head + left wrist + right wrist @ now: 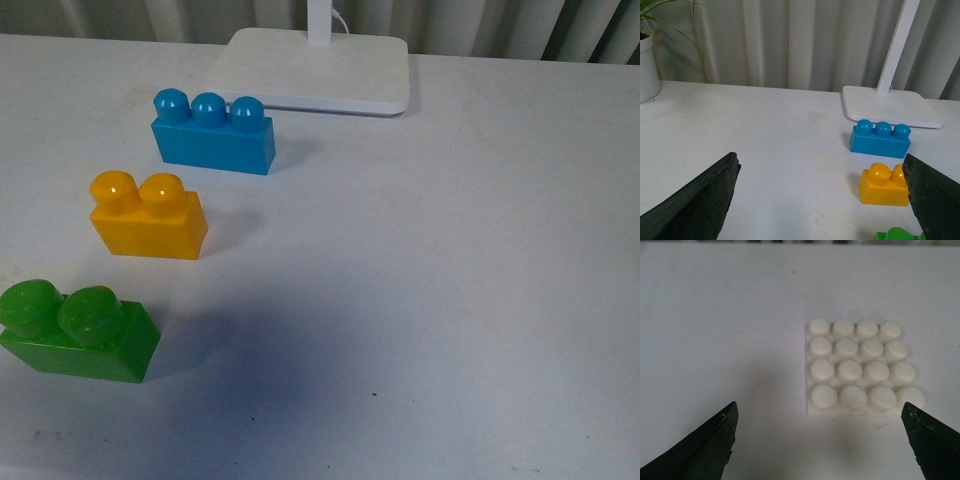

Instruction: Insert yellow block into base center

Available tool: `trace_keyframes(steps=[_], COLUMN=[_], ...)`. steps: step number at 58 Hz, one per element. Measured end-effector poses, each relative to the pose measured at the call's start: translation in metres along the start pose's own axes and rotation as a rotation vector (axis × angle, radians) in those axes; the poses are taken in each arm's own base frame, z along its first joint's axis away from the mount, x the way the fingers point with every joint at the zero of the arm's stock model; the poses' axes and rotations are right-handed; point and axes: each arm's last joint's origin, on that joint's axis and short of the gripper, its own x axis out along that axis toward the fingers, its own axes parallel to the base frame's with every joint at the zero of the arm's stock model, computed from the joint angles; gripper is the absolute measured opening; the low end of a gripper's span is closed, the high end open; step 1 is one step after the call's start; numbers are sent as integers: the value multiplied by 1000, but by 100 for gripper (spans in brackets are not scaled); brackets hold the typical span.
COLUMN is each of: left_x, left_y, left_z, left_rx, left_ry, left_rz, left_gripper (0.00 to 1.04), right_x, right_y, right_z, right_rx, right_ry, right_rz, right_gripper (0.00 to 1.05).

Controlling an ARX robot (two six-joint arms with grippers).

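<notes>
Yellow block (148, 222) sits upright on the white desk (450, 280): glossy orange-yellow plastic with two rounded studs on top. It's between the blue three-stud brick (213, 135) and the green brick (78, 335), with a smooth white lamp foot (315, 68) beyond. The base (860, 367), a flat white square with sixteen round studs, shows only in the right wrist view. Right gripper (818, 407) hangs over it, dark fingers spread wide, empty. Left gripper (819, 160) faces the bricks, equally wide, holding nothing.
</notes>
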Motion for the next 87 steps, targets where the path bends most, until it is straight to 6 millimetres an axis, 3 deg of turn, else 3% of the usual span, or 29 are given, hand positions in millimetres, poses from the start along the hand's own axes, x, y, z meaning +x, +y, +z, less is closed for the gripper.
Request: trace_keyframes(steps=[16, 26, 49, 71, 87], left_x=[0, 0, 0, 0, 0], left_y=[0, 0, 0, 0, 0], left_z=[0, 0, 0, 0, 0], left_rx=[0, 0, 0, 0, 0], left_ry=[0, 0, 0, 0, 0], left_rz=[0, 0, 0, 0, 0], left_gripper=[98, 98, 98, 98, 98], right_x=[70, 93, 104, 115, 123], right_y=[-23, -30, -47, -66, -65], right_z=[11, 14, 31, 31, 26], right_rx=[-49, -79, -51, -56, -75], right_ry=[214, 260, 275, 286, 328], right_rz=[-30, -40, -11, -58, -17], right_gripper=[96, 96, 96, 96, 96])
